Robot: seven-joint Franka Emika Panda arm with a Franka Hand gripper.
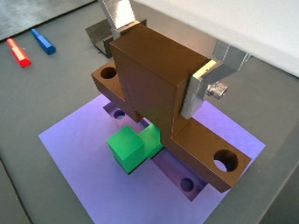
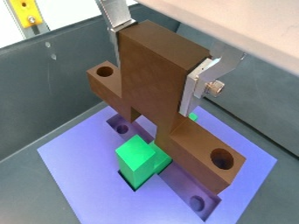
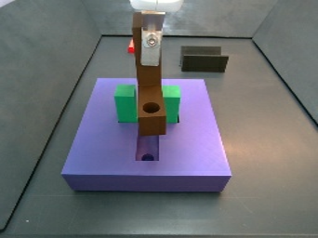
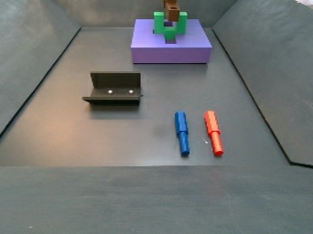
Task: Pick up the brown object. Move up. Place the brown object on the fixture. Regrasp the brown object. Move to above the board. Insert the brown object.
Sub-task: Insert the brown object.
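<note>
Nowhere on any of the pieces can a brand, label or line of writing be read. Starting at the left of a side view, the fixture (image 4: pixel 113 88) stands alone on the grey floor, a dark bracket with two small pale dots on its flat base; to its right, nearer the camera, a blue marker (image 4: pixel 181 132) and a red marker (image 4: pixel 214 132) lie side by side, close but apart. Far back, the board (image 4: pixel 171 47) sits on the floor as a flat purple slab, and on it the green block (image 4: pixel 167 28). In the side view facing the board (image 3: pixel 106 139), the green block (image 3: pixel 125 104) straddles the lengthwise slot (image 3: pixel 149 150), and the brown object (image 3: pixel 151 98) hangs upright above the block — its lower end with the round hole is still clear of the slot, not yet seated. The gripper (image 3: pixel 149 39) hangs directly above the board, its jaws pinching the top of the brown object (image 1: pixel 158 83). In both wrist views the silver fingers (image 2: pixel 202 80) press flat on opposite faces of the brown object (image 2: pixel 162 79).
</note>
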